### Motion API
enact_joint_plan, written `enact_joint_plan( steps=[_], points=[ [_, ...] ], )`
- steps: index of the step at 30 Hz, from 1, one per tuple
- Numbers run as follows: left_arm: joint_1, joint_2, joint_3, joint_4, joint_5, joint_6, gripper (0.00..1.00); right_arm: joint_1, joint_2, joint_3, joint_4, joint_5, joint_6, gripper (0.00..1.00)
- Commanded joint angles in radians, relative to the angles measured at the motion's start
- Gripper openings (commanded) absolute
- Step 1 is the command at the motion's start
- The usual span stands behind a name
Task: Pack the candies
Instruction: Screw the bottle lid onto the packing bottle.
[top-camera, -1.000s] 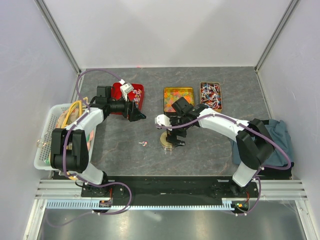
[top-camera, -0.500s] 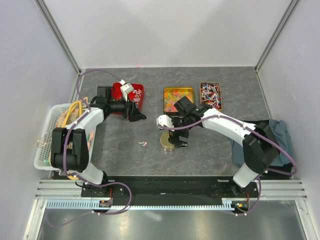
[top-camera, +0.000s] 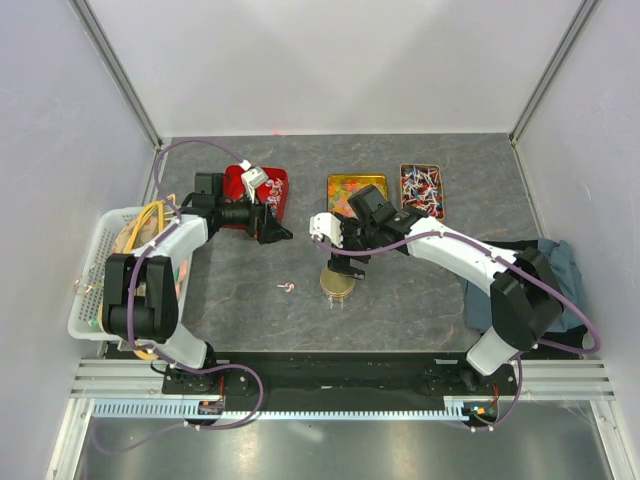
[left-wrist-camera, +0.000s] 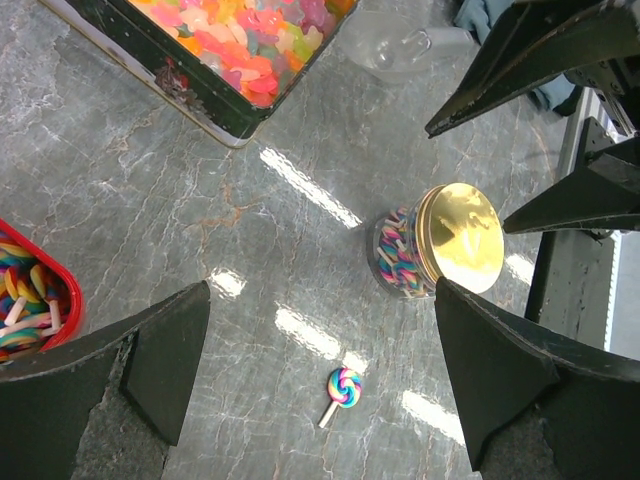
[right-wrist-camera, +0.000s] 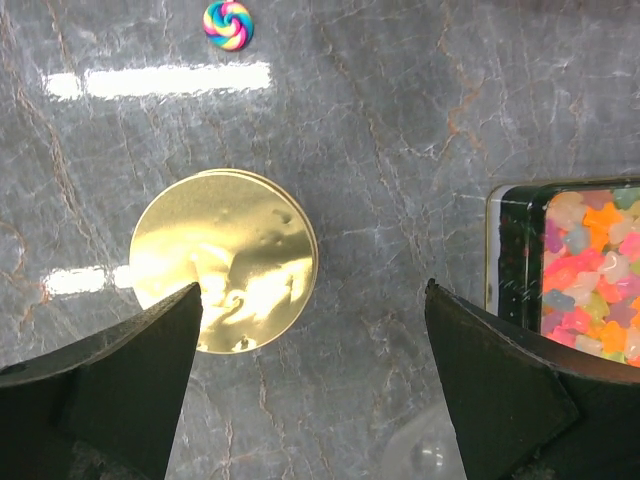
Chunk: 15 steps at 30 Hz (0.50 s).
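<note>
Left hand (top-camera: 272, 230) hangs open above the bench (top-camera: 230, 300), just in front of a red tray (top-camera: 268, 186), in the overhead view; right hand (top-camera: 352, 262) hovers over a gold-lidded jar (top-camera: 337, 284) at mid-bench. Wrapped candies (top-camera: 421, 190) fill a tin at the far right of the back row, well apart from both hands and beside a second tin of gummies (top-camera: 356, 188). A lollipop (top-camera: 288, 288) lies loose left of the jar, a white basket (top-camera: 100, 265) sits at the left edge and a blue cloth (top-camera: 555, 265) at the right. From the left wrist, the jaws stand wide apart and hold nothing; between them are the jar, striped sweets showing through its clear side, and the lollipop nearer the camera. From the right wrist, the jaws are likewise spread and empty, directly above the gold lid (right-wrist-camera: 225, 262), with the lollipop beyond it and the gummies at the right edge.
</note>
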Motion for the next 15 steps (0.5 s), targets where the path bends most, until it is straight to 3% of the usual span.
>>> enact_joint_plan(
  steps=[1,4,9,12,15],
  points=[
    [-0.009,0.022,0.012,-0.002,0.06,0.039,1.0,0.0,-0.028,-0.002,0.056,0.004,0.039,0.98],
    [-0.05,0.03,0.005,-0.02,0.116,0.114,1.0,-0.006,-0.024,-0.003,0.056,-0.022,0.051,0.98],
    [-0.164,0.029,-0.018,-0.058,0.058,0.279,1.0,-0.064,-0.024,0.012,0.029,-0.085,0.07,0.98],
    [-0.203,0.015,-0.026,-0.003,-0.016,0.21,0.99,-0.13,-0.015,0.032,0.007,-0.137,0.083,0.98],
    [-0.213,0.057,0.008,-0.021,0.001,0.102,0.99,-0.188,-0.021,0.053,-0.013,-0.18,0.1,0.97]
  ],
)
